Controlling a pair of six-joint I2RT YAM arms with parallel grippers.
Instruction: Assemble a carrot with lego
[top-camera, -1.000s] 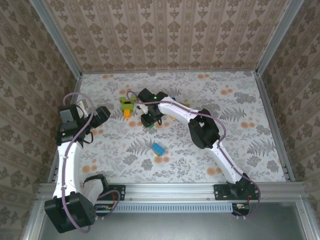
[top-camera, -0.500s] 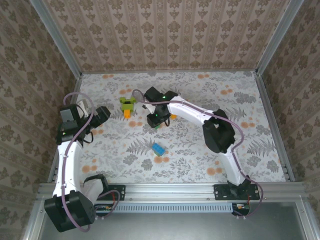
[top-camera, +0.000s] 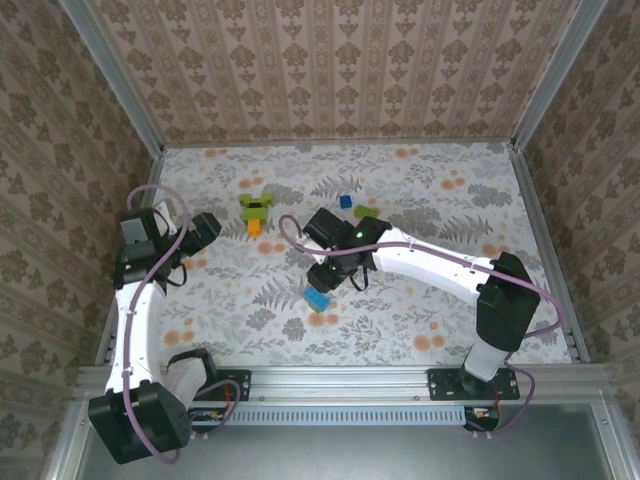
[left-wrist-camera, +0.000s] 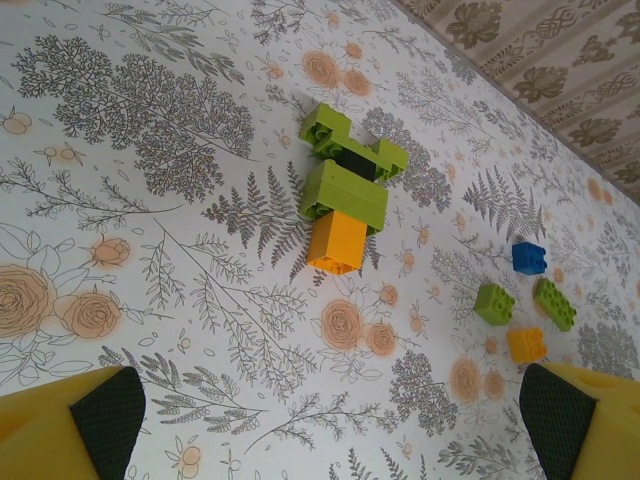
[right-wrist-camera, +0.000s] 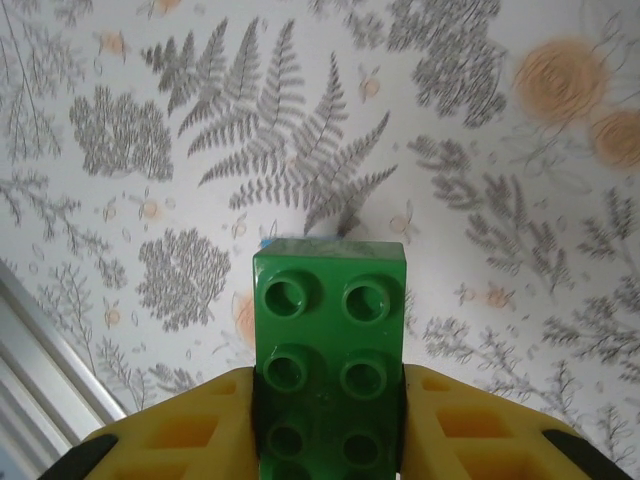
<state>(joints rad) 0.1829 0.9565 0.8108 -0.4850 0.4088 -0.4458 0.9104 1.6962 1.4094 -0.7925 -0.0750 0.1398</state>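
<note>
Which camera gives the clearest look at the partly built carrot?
The left wrist view: the carrot lies close and unobstructed, with its lime-green bricks spreading at one end, the orange tip at the other, and the bricks' smooth sides visible. The top external view shows the carrot as just a small green-and-orange shape, too small for detail.

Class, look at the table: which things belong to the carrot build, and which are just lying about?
In the job: carrot; dark green brick in the right gripper; loose lime bricks; loose orange brick.
Lying about, probably: small blue brick; light blue brick.
</note>
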